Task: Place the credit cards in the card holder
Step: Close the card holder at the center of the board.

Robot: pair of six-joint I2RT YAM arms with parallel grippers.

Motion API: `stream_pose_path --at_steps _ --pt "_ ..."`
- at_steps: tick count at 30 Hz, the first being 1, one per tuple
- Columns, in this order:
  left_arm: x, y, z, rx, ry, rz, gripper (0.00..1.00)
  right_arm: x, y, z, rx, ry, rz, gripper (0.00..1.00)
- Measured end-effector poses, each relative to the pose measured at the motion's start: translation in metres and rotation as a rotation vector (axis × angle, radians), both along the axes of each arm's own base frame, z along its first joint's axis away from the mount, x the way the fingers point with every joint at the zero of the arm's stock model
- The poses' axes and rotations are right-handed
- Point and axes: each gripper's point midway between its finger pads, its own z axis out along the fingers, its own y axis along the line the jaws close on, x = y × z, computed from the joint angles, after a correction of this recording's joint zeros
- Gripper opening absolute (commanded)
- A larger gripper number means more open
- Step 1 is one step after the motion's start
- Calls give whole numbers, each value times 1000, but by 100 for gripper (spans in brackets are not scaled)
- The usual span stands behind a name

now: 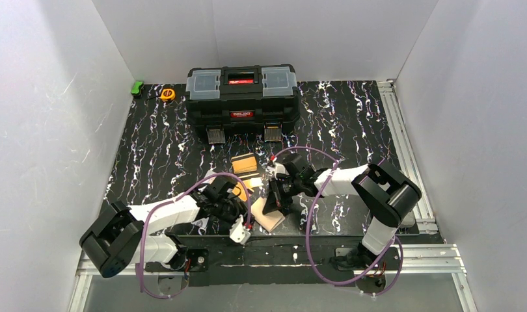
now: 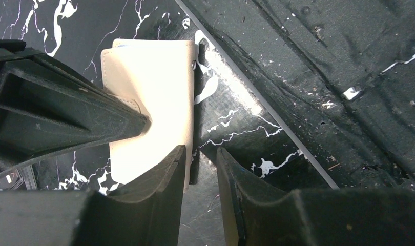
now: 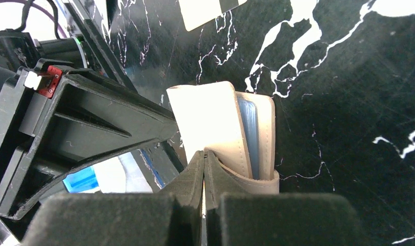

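Right pincer [image 3: 204, 155], shut, tips against card holder [image 3: 205, 118]

Black worktop [image 1: 352, 123] veined with white. Against its far edge, near the middle, a big black toolbox [image 1: 242, 101]: lid shut, two clear-topped compartments either side of a red-labelled centre, two metal latches hanging at the front. Just left of it, a small yellow tape measure [image 1: 167, 94]. Further left, by the corner, a small green object [image 1: 137, 88], kind not readable. White walls [image 1: 46, 117] on three sides. Silver rails [image 1: 404, 130] along the right and near edges.
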Motion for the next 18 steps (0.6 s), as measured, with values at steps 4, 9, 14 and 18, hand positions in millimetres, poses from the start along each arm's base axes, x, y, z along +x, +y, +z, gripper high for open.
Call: stream_pose_path --at_steps 4,9,14,18 --pt "3 -1 0 5 -4 4 28 -2 -4 -5 6 29 -37 1" --pt "5 -2 0 10 1 17 28 -3 -5 -7 25 48 -76 1" --pt "9 -6 0 23 29 39 28 -3 -4 -9 40 75 -89 1" --pt "9 -6 -1 33 43 45 28 -4 -4 -11 54 128 -84 1"
